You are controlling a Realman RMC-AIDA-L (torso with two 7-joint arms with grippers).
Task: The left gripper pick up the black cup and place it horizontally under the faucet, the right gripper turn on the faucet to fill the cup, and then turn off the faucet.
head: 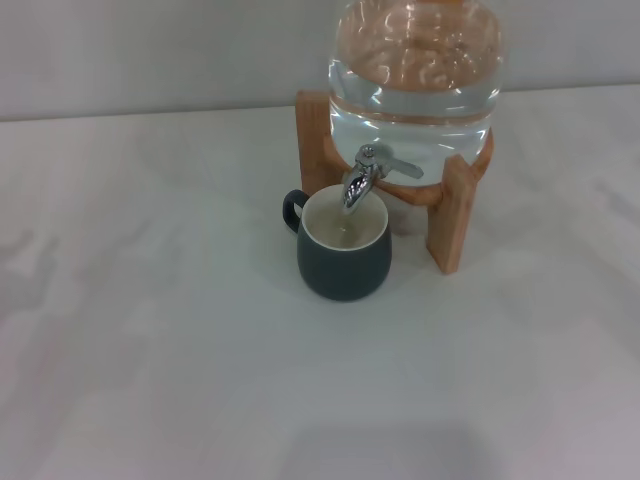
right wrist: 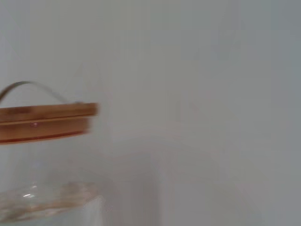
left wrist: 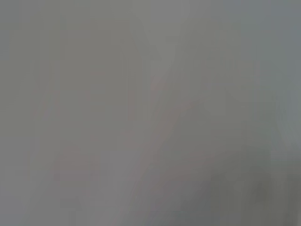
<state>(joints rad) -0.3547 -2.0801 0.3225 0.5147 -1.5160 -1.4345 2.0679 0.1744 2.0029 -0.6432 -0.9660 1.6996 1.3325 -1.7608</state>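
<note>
The black cup [head: 343, 250] stands upright on the white table, its cream inside showing and its small handle pointing back left. Directly above its mouth hangs the chrome faucet [head: 362, 180], its flat lever turned out to the right. The faucet is fitted to a clear water jar [head: 415, 75] resting in a wooden stand [head: 455, 210]. Neither gripper shows in any view. The left wrist view is a blank grey surface. In the right wrist view I see the jar's wooden lid [right wrist: 44, 121] with a thin metal handle and the glass below it.
The white tabletop [head: 150, 330] spreads out to the left, right and front of the cup. A pale wall [head: 150, 50] rises behind the jar and stand.
</note>
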